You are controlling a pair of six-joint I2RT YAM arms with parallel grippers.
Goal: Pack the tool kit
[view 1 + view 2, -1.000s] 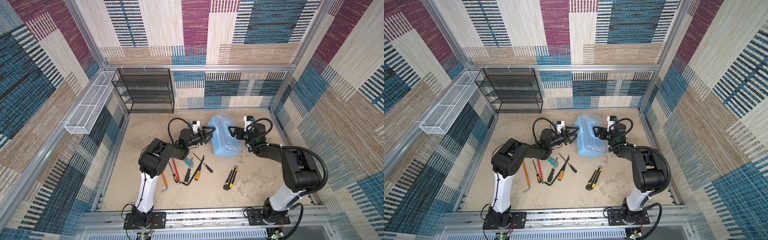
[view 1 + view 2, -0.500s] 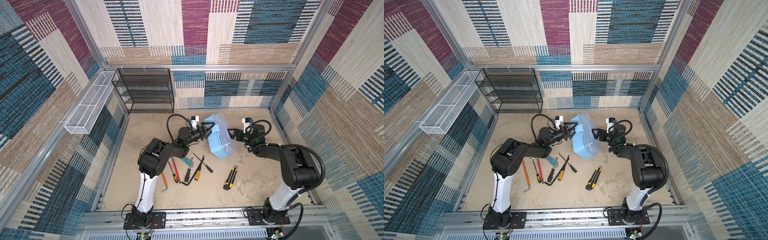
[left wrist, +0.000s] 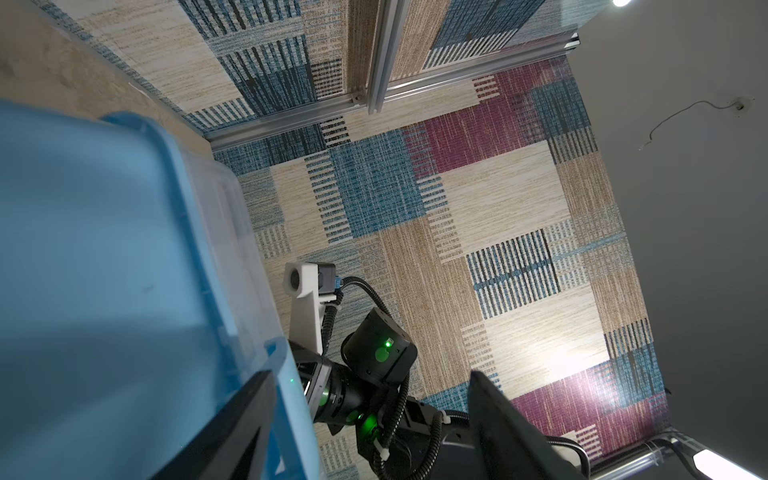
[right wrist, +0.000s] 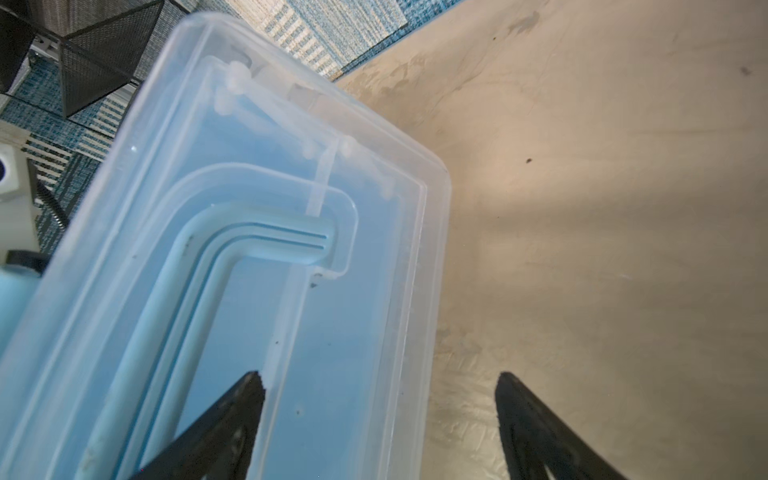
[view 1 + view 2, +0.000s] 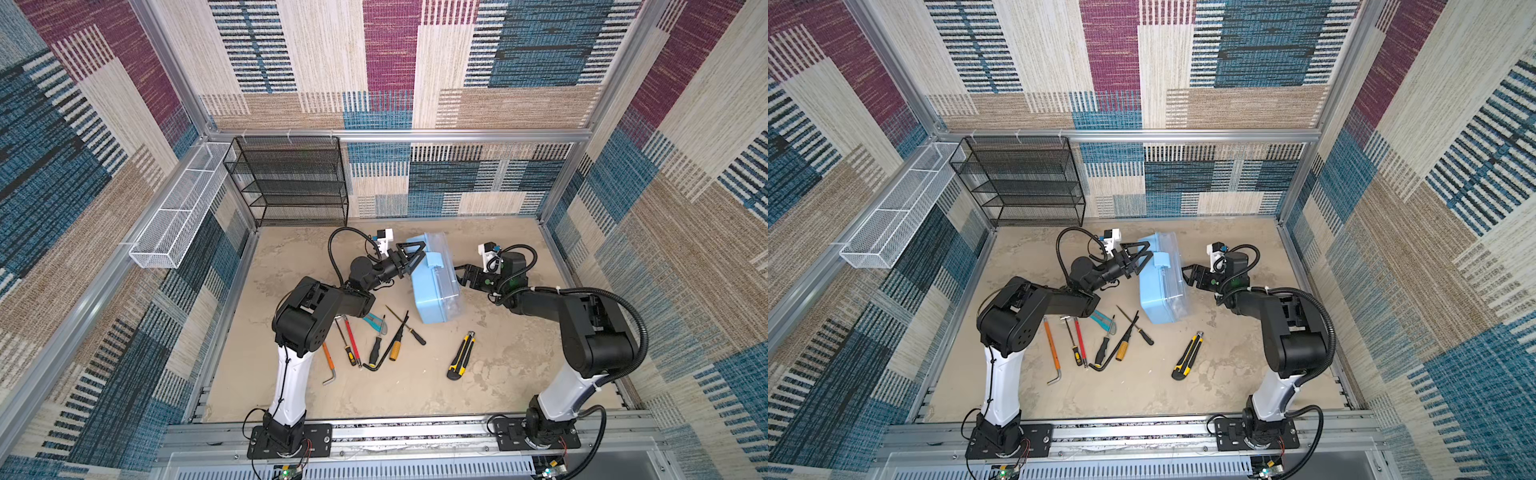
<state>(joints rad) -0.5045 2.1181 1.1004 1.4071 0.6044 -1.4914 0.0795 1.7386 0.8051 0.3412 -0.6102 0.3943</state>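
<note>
The tool kit (image 5: 432,291) (image 5: 1158,291) is a light blue box with a clear lid, tipped up on its side in both top views, blue base to the left and lid to the right. My left gripper (image 5: 411,255) (image 5: 1139,258) stands open at the far end of the base, by the blue latch. In the left wrist view the box's blue edge (image 3: 286,374) sits inside the left gripper (image 3: 370,374), beside one finger. My right gripper (image 5: 462,276) (image 4: 379,376) is open, facing the lid (image 4: 232,232). One of its fingers is over the lid and the other over the floor.
Loose tools lie on the floor in front of the box: a yellow-black utility knife (image 5: 460,355), a teal knife (image 5: 376,324), several screwdrivers (image 5: 397,347) and L-shaped hex keys (image 5: 328,363). The black mesh rack (image 5: 291,183) stands at the back, and the white wire basket (image 5: 178,208) hangs on the left wall.
The box has gone from lying flat with its lid up to standing tipped on its side. The left gripper rose along its left edge. The right gripper stayed by the lid.
</note>
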